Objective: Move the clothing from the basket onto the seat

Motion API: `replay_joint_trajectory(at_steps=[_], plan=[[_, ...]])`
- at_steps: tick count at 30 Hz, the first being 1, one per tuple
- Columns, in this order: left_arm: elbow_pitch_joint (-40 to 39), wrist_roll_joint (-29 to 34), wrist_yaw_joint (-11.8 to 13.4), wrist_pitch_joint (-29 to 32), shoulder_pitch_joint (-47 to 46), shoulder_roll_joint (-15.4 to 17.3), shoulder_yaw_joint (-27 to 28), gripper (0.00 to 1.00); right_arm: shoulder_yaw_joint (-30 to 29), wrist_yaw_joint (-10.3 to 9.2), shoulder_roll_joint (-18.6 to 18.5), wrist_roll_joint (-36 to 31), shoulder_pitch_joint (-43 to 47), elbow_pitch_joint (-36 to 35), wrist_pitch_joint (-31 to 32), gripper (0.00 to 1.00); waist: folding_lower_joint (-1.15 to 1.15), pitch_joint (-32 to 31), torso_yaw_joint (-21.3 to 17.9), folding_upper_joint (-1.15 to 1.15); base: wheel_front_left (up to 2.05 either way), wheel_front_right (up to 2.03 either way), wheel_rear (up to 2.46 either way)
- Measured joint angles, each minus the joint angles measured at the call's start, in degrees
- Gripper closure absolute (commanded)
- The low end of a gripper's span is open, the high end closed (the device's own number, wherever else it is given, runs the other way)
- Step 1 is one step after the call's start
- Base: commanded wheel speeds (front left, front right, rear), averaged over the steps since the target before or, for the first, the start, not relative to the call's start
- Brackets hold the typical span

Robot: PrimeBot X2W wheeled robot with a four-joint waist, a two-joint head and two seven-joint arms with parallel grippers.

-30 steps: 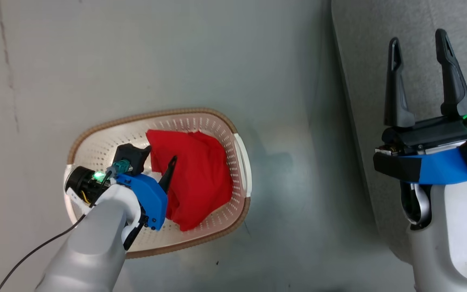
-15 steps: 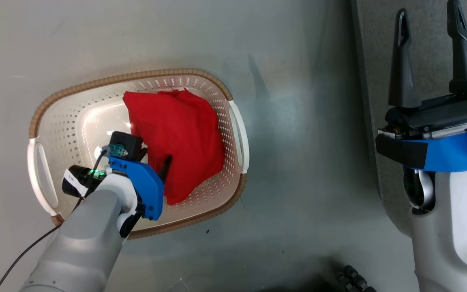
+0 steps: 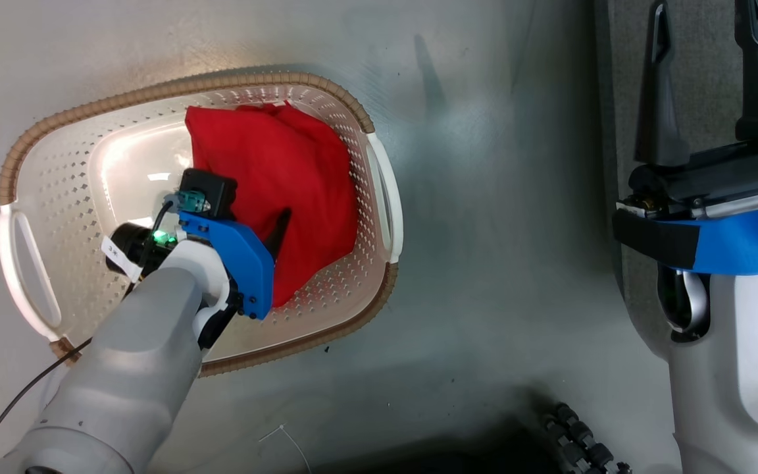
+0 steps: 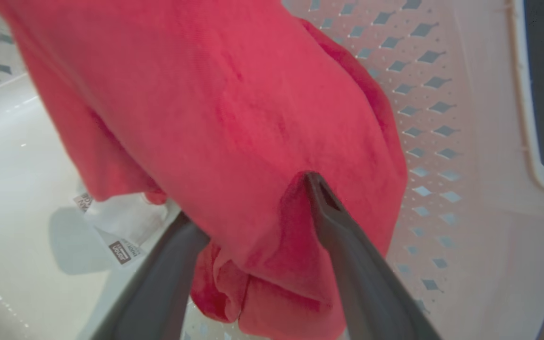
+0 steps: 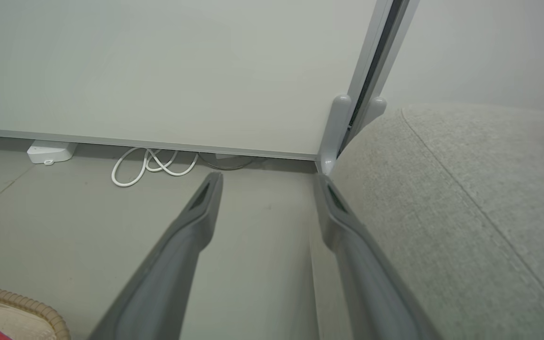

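basket (image 3: 175,85): cream, perforated, brown-rimmed; stood on the floor (image 3: 484,276). It lies all round the left tool and well apart from the right tool.
paper label (image 4: 121,236): seen on the basket's inside bottom, just beside the left tool's left finger, partly covered by red cloth.
left tool (image 4: 253,203): lowered into the basket. Jaws are held wide apart and nothing is gripped. The right finger (image 4: 343,245) is pressed into the top of the cloth, which is dented there. The tip of the other finger is hidden under the cloth's edge, and a fold of cloth lies between the two.
clothing (image 3: 287,158): bright red, bunched in one heap inside the basket, at and ahead of the left tool's fingertips, against the basket wall nearer the right tool. Whether it is one garment or two cannot be told.
right tool (image 3: 701,20): jaws spread wide, nothing held between them; held in the air at the seat's edge.
seat (image 5: 465,198): grey woven fabric with a seam line, just beside the right tool's right finger.
white cable (image 5: 149,163): looped on the floor ahead of the right tool, at the foot of a pale wall panel (image 5: 158,71).
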Motion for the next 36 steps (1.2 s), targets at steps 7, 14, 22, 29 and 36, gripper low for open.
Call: replay_joint_trajectory(at_steps=[7,14,22,29,36], plan=[[-0.1,-1.1,0.0,-1.9,-2.3,0.8,-5.3,1.00,-0.1,0.00,0.0,0.2,0.0,-0.1,0.0,0.00,-0.01,1.3,-0.5,0.00,0.00,0.00,0.00],[-0.7,-3.7,0.0,-4.0,-2.5,1.1,-9.7,1.00,-0.4,0.00,0.1,0.6,0.0,0.3,0.0,0.00,-0.01,0.8,-0.3,0.00,0.00,0.00,0.00],[-2.0,-5.7,0.0,-8.5,-1.4,1.6,-15.5,1.00,-0.7,0.00,0.1,1.1,0.7,1.3,0.0,0.00,-0.01,-2.5,0.3,0.00,0.00,0.00,0.00],[-3.3,-6.8,0.0,-11.9,0.0,1.7,-18.4,1.00,-0.9,0.00,0.1,1.3,3.3,3.3,0.0,0.00,-0.01,-7.8,1.5,0.00,0.00,0.00,0.00],[-6.2,-5.1,0.0,-12.7,1.7,1.1,-17.3,1.00,-1.5,0.00,0.1,1.4,7.3,5.5,0.0,0.00,-0.01,-15.2,3.5,0.00,0.00,0.00,0.00]])
